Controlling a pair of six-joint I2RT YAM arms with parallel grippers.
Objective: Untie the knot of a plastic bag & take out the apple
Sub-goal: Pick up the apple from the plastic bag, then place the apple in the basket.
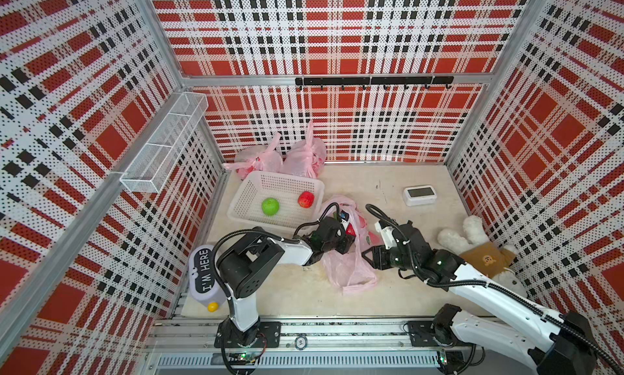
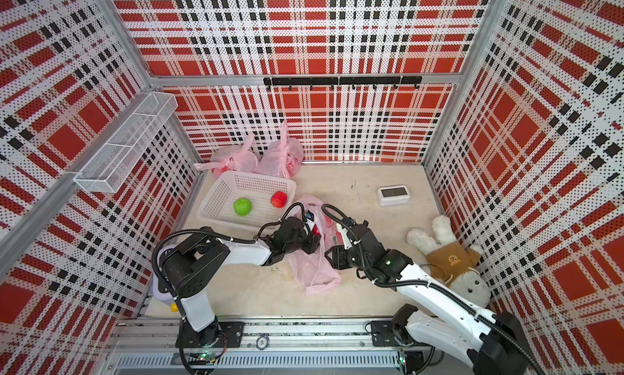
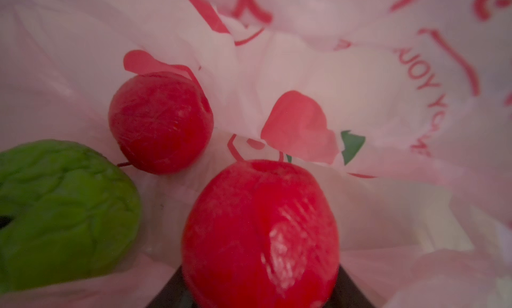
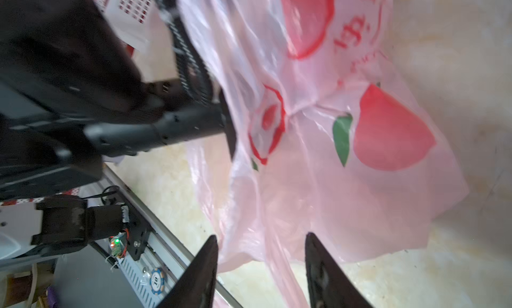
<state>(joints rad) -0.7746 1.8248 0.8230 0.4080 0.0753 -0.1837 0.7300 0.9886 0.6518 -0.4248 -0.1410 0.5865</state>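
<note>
1. My left gripper [image 3: 260, 290] is deep inside the bag [image 4: 360, 198], which lies just beside the basket [image 1: 256, 184]. Its jaws are half closed on the red apple [image 3: 260, 226]. A shallow hold could slip on the way out.
2. My right gripper [image 4: 260, 265] stands open and holds nothing, with film between its tips. The unheld bag may drag along.
3. Loose film could snag the left jaws.

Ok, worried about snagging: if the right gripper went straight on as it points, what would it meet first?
Probably the pink plastic bag, its loose film just ahead of the right gripper; depth unclear.
</note>
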